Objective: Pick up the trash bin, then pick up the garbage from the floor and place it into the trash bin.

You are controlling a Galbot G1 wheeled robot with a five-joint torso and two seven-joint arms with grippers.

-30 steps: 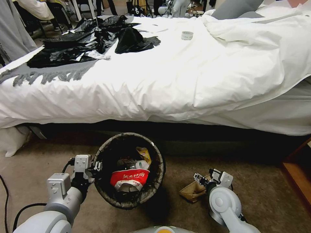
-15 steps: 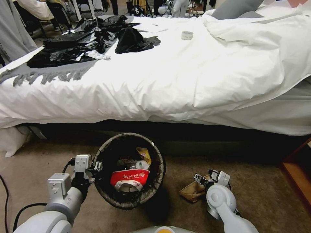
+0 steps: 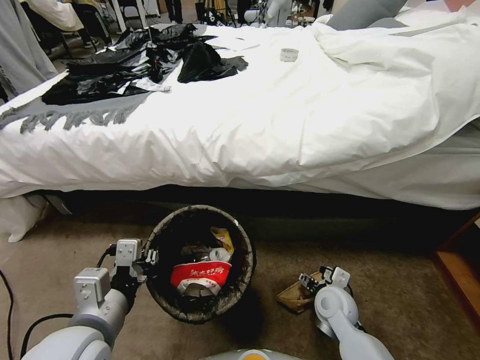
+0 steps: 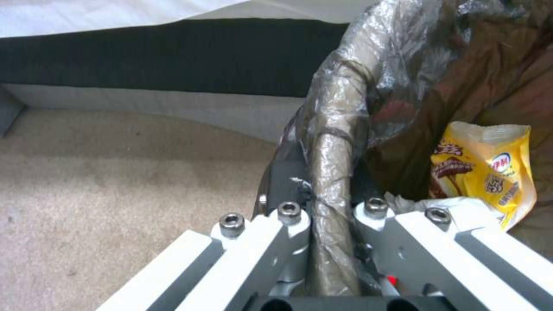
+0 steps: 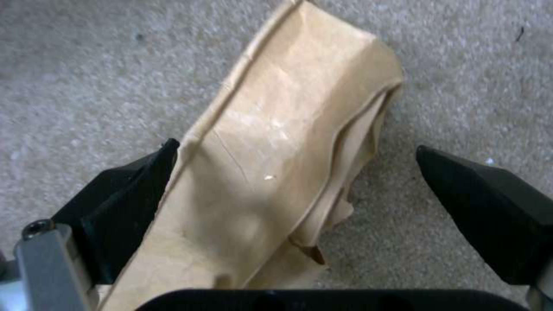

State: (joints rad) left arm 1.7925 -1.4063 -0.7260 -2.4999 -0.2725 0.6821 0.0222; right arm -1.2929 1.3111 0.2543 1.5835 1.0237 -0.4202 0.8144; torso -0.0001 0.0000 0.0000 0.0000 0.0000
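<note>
Brown paper bag (image 5: 271, 172) lies flat on the carpet (image 3: 425, 300), at about five o'clock in my head view, with my right pincer (image 3: 311, 283) low over it, its dark tips spread apart on either side of the bag. At seven o'clock my left pincer (image 3: 148, 258) is clamped on the bag-lined rim of the trash bin (image 3: 200, 311), which sits before the bed (image 3: 280, 125) with a red packet (image 3: 201, 274) and a yellow wrapper (image 4: 490, 168) inside.

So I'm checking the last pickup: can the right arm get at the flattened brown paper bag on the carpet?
Probably yes. The right claw is open and straddles the flattened brown paper bag on the carpet; one finger touches its edge, the other stands clear, the bag between.
</note>
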